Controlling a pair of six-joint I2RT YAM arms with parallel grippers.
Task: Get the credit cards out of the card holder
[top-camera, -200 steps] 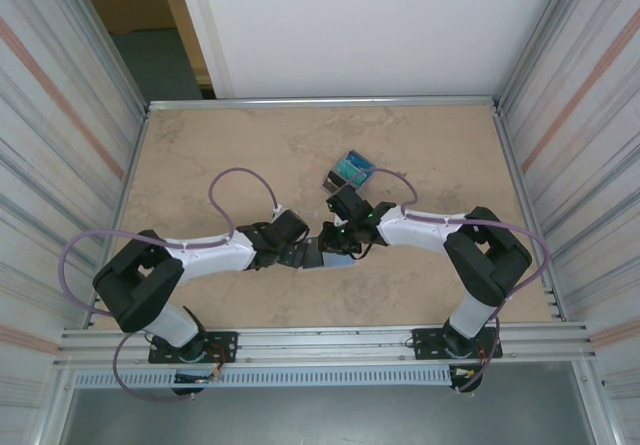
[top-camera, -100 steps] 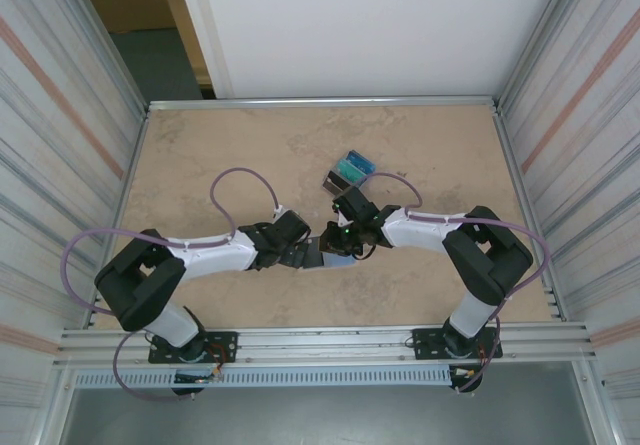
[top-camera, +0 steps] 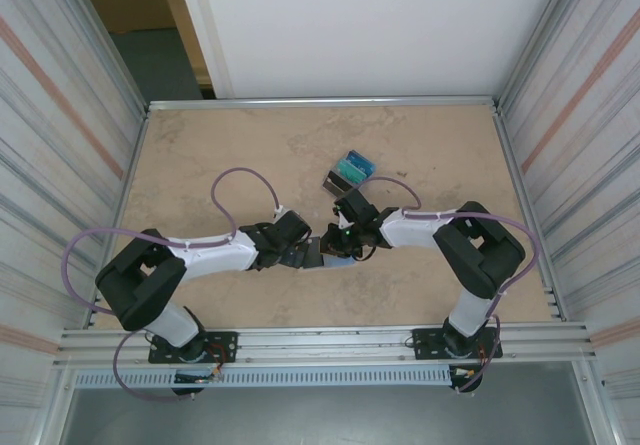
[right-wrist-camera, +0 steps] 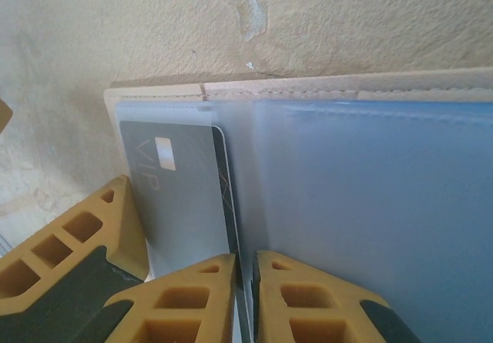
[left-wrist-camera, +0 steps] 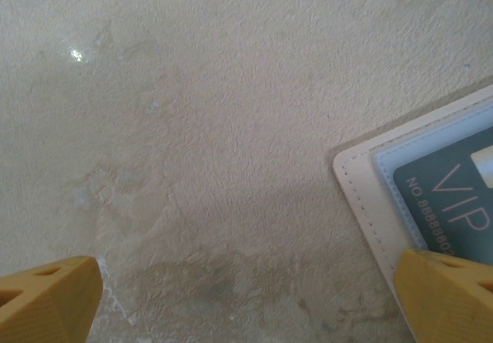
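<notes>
1. From above, the left hand and the right hand are seen tip to tip at the near middle of the table. The card holder lies under them, and a pile of cards lies apart, just beyond.
2. At the left wrist, the left hand is spread wide with nothing held. One fingertip stands over the edge of the card holder, in which a grey VIP card is lodged.
3. At the right wrist, the right hand is closed to a thin slit, into which the dark edge of the grey VIP card runs. The card holder lies open, pale blue inside.
</notes>
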